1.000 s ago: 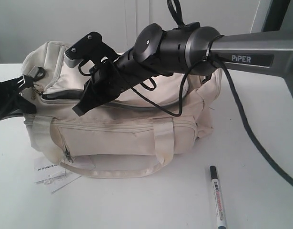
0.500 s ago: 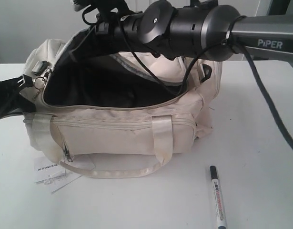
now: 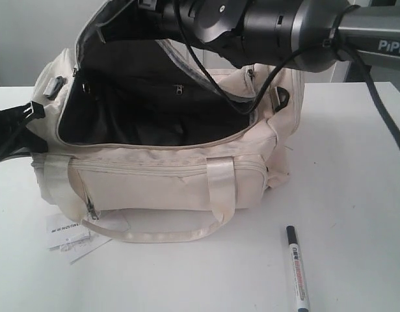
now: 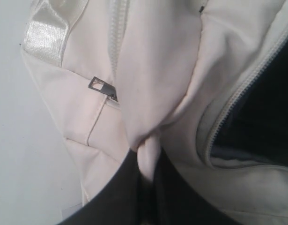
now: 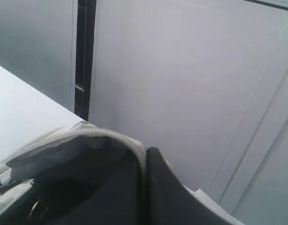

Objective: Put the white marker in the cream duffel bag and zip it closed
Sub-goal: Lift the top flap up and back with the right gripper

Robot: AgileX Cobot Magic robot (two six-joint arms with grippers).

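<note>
Obs: white marker flat on table, long axis near-far, black cap twd cream duffel bag. L gripper pinching bag fabric; R gripper clamped on raised bag flap.

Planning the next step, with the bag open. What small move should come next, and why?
Probably fold the flap back until it rests open. The right end effector holds it up, the left end effector pinches the bag at one end, and the marker lies on the table.
</note>
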